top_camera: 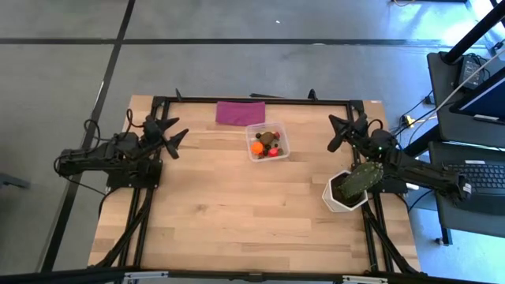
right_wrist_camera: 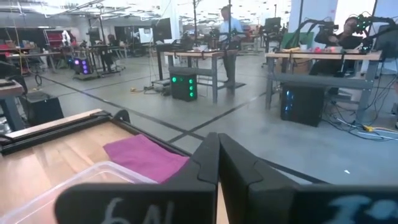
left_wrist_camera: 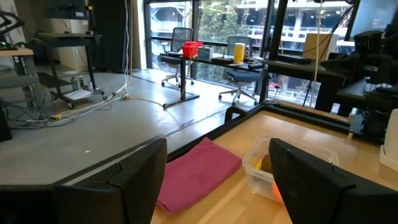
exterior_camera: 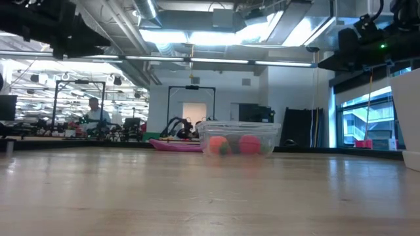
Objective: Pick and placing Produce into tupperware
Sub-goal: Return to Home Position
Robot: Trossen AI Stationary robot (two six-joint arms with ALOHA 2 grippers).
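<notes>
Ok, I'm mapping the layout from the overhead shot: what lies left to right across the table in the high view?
left gripper → tupperware → right gripper. The purple cloth overlaps the tupperware's span and the potted plant overlaps the right gripper's, so both are left out.

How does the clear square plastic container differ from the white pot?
The clear square plastic container holds toy produce; the opaque white pot holds a green cactus-like plant. On the wooden table, the container sits near the far edge, the pot at the right edge. Both stand upright.
</notes>
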